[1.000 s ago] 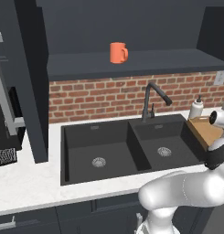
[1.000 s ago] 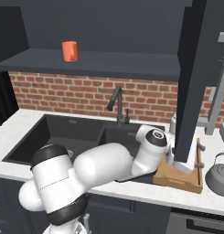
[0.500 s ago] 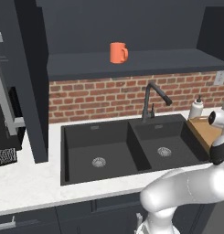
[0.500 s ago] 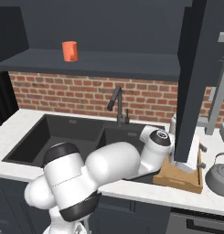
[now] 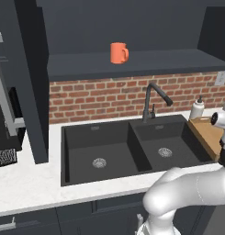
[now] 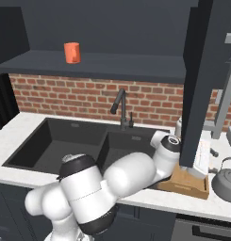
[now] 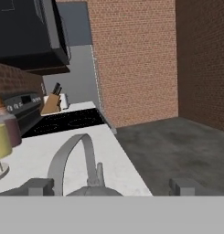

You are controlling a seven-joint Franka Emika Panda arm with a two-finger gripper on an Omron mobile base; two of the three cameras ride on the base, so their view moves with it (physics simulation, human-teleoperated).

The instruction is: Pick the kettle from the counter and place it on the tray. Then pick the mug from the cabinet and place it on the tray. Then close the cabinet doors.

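1. Left base view: mug (image 5: 118, 52) upright on cabinet (image 5: 132, 64) shelf, handle to the right. Tray (image 5: 206, 134) right of sink (image 5: 132, 149).
2. Right base view: kettle (image 6: 224, 181) on counter (image 6: 22, 129), just right of tray.
3. Hand view: fingers (image 7: 38, 186) spread wide, gripping nothing; kettle handle arched between them.

Orange mug (image 5: 119, 53) on dark charcoal-blue cabinet (image 5: 132, 62) shelf; red brick wall (image 5: 100, 98) w/ pale mortar below. Counter (image 5: 26, 183) white, faintly marbled; sink (image 5: 100, 151) black. Tray (image 6: 185, 182) light-brown wood, kettle (image 6: 225, 181) grey metal.
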